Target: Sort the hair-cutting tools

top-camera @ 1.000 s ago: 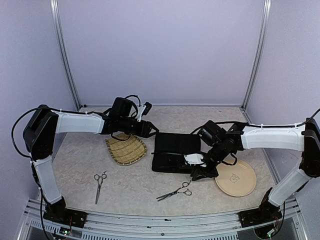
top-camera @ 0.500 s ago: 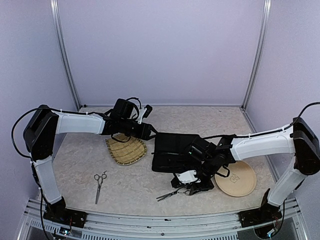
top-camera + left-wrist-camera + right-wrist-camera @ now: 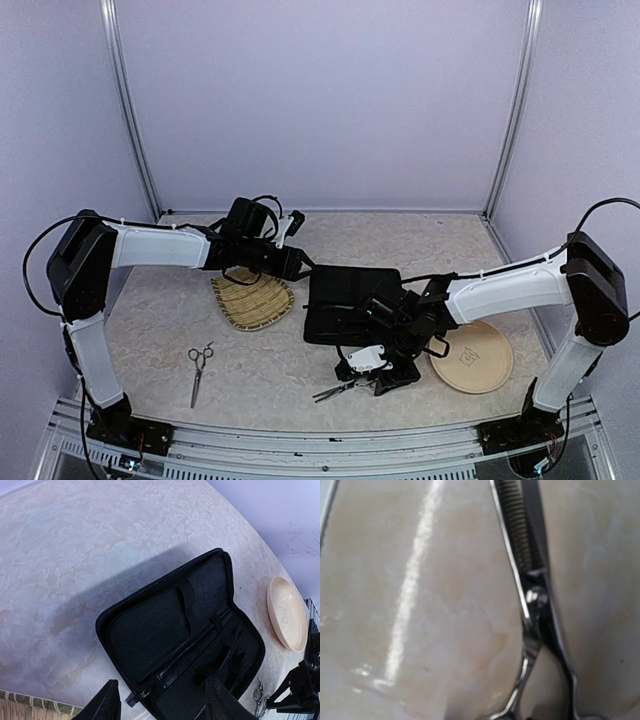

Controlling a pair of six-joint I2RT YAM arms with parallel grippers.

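One pair of silver scissors lies near the front edge, under my right gripper, which is lowered onto its handle end. The right wrist view shows the blades and pivot very close on the table, with no fingers in view, so its state is unclear. A second pair of scissors lies at the front left. My left gripper hovers open and empty over the left edge of the open black zip case; its fingertips frame the case. The black hair clips are not visible.
A woven bamboo tray lies left of the case, below my left arm. A beige round plate sits right of the case and also shows in the left wrist view. Purple walls and metal posts surround the table.
My right gripper has moved from the case's right edge toward the front and down onto the near scissors. The left arm has hardly moved.
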